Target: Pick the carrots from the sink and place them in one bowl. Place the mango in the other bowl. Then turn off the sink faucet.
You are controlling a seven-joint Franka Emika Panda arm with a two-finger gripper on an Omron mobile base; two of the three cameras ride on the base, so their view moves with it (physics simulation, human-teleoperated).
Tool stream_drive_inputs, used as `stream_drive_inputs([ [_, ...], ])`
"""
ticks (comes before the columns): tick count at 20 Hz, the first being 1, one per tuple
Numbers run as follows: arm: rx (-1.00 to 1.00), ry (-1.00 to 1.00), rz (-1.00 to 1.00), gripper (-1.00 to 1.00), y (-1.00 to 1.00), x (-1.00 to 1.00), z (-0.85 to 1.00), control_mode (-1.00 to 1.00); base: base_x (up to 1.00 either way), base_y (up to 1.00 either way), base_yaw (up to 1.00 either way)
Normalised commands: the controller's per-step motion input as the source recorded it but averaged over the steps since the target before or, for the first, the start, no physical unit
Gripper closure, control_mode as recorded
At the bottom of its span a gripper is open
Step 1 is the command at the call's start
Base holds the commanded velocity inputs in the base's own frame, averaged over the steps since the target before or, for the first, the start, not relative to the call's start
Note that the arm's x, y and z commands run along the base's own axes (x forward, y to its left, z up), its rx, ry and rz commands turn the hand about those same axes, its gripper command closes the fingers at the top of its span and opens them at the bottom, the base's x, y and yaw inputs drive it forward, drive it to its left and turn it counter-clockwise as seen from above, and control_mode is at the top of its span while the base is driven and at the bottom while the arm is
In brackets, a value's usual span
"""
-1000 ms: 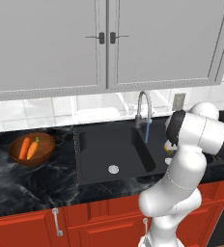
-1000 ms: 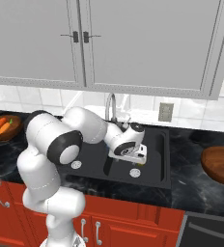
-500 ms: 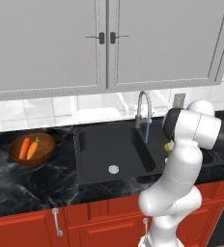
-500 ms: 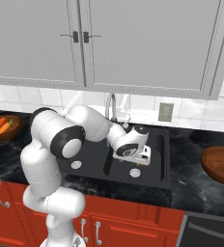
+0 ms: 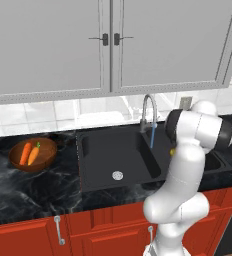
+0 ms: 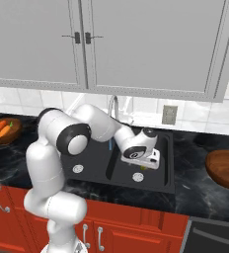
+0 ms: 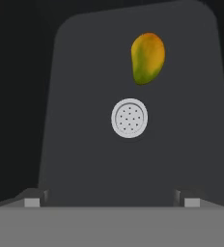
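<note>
At far left of the counter sits a brown wooden bowl (image 5: 33, 155) w/ two orange carrots (image 5: 29, 153) already lying inside it, side by side, green tops pointing away from the robot. Next, moving right, comes the black double-basin sink (image 5: 119, 156); its left basin shows a silver drain disc (image 5: 117, 175) and nothing else. Behind the divider rises the slim silver gooseneck faucet (image 5: 148, 111), w/ a thin blue stream of water (image 5: 152, 137) falling from its spout, so it reads as running. Right of that, the white arm bends down over the right basin. From the right base view the gripper (image 6: 142, 161) hangs just above that basin. In the hand view its two light grey fingertips (image 7: 33, 199) stand spread wide apart w/ nothing between them, so the tool is open and empty. Below it, on the basin floor, lies the mango (image 7: 147, 58), yellow-green w/ an orange blush, resting just beside the right basin's drain (image 7: 129, 118), apart from it. At far right of the counter, well apart, a second wooden bowl (image 6: 226, 168) sits w/ nothing visible inside. Handling, as a judgement: mango prob. light, firm, smooth-skinned, maybe wet and slippery, rounded so it could roll; best grip approx. across its narrower middle, not end to end.
</note>
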Motion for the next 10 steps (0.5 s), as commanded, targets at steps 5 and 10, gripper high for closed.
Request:
stream_drive_inputs([
  [5,0.0,0.0,0.0,-1.0,-0.09,0.31,-0.14,-1.0,0.0,0.0,0.0],
  [10,0.0,0.0,0.0,-1.0,-0.02,0.3,-0.17,-1.0,0.0,0.0,0.0],
])
